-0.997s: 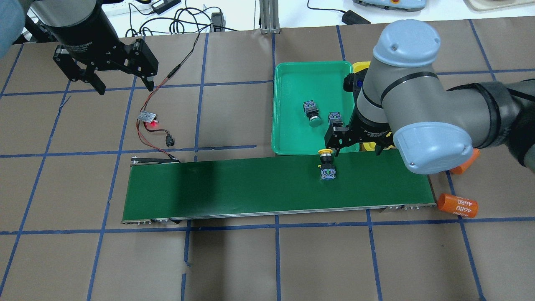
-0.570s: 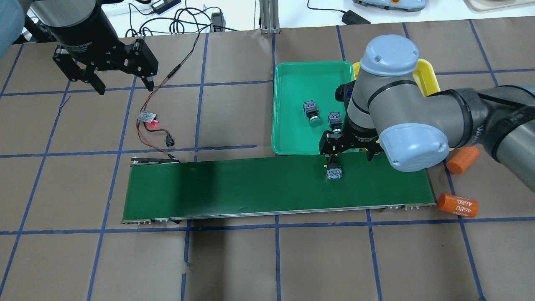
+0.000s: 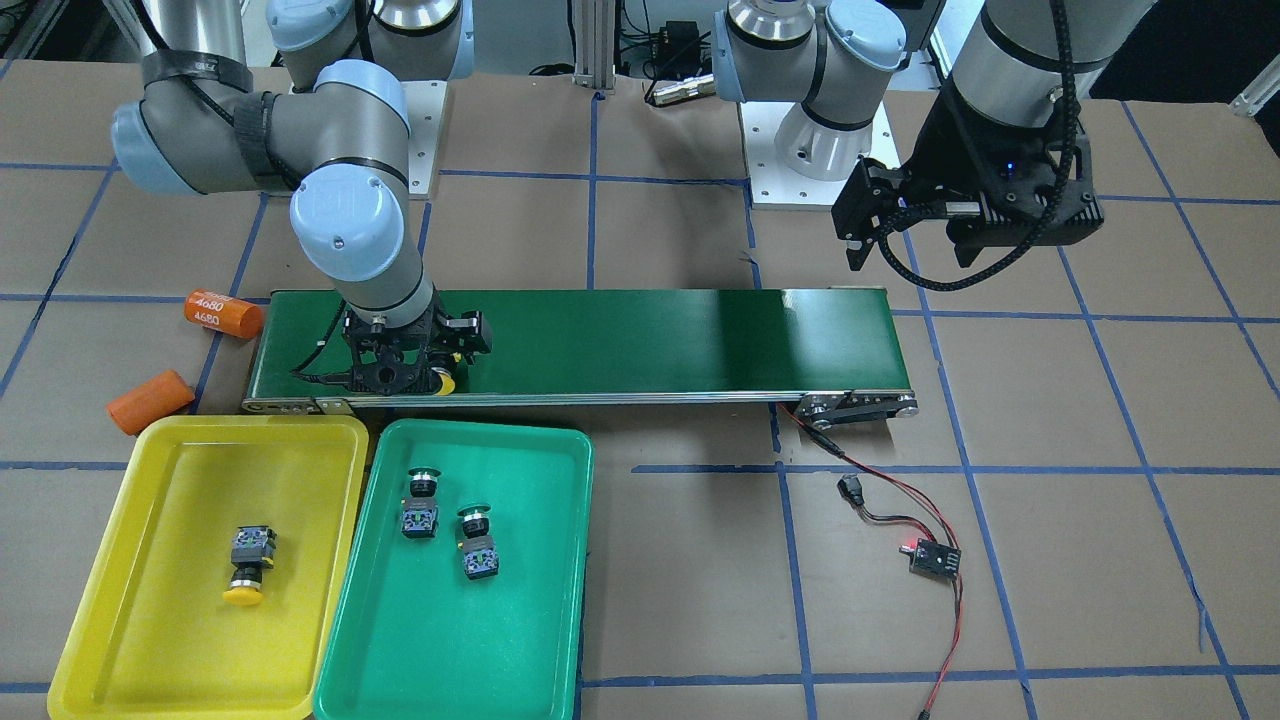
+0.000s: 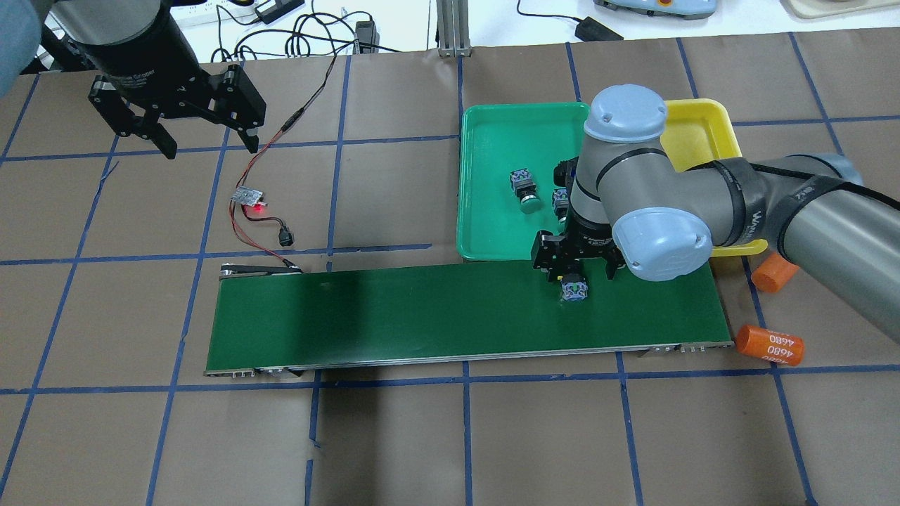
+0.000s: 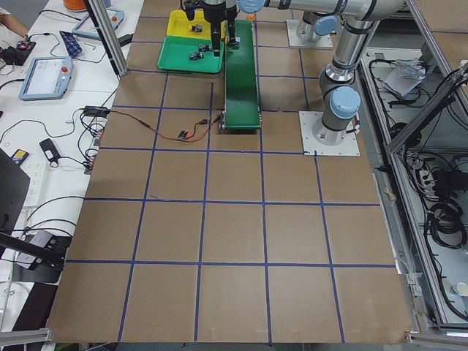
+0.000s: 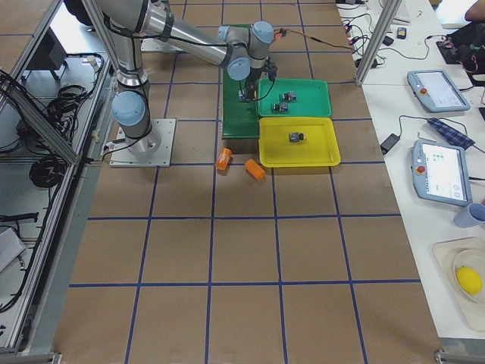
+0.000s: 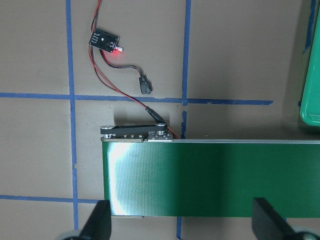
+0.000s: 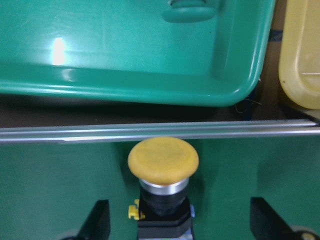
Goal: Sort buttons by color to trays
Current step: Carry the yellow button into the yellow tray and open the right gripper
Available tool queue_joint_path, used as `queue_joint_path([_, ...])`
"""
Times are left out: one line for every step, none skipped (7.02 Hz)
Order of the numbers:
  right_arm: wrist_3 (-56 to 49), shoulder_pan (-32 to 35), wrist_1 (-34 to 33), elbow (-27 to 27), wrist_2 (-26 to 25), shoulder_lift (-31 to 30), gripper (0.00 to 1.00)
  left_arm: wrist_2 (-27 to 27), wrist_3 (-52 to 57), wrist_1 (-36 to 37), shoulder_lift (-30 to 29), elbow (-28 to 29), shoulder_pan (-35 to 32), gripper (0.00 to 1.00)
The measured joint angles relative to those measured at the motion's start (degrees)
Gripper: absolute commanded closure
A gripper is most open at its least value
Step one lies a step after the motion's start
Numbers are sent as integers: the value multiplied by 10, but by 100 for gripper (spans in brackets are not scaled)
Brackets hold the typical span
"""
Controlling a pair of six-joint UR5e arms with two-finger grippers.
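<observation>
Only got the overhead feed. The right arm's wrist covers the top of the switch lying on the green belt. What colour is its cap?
Observer: Yellow. The right wrist view shows a black-bodied push-button with a round yellow cap lying on the dark-green conveyor belt.
Operator: Yellow tray's mostly hidden behind the arm here. Anything in it?
Observer: Yes. The front-facing view shows one other yellow-capped button lying on its side in the bright yellow plastic tray.
</observation>
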Motion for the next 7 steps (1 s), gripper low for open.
queue_joint_path([1,0,6,0,-2,1,100,0,0,0,0,0,0,0])
queue_joint_path([5,-1,12,0,-3,0,100,0,0,0,0,0,0,0])
queue_joint_path([7,-2,16,-2,-4,-5,100,0,0,0,0,0,0,0])
queue_joint_path([7,-5,18,-10,-5,-18,100,0,0,0,0,0,0,0])
queue_joint_path([7,-13,14,-27,-3,-32,100,0,0,0,0,0,0,0])
queue_joint_path([6,-31,10,-54,0,-29,100,0,0,0,0,0,0,0])
queue_joint_path([1,-56,7,-95,-1,-5,100,0,0,0,-1,0,0,0])
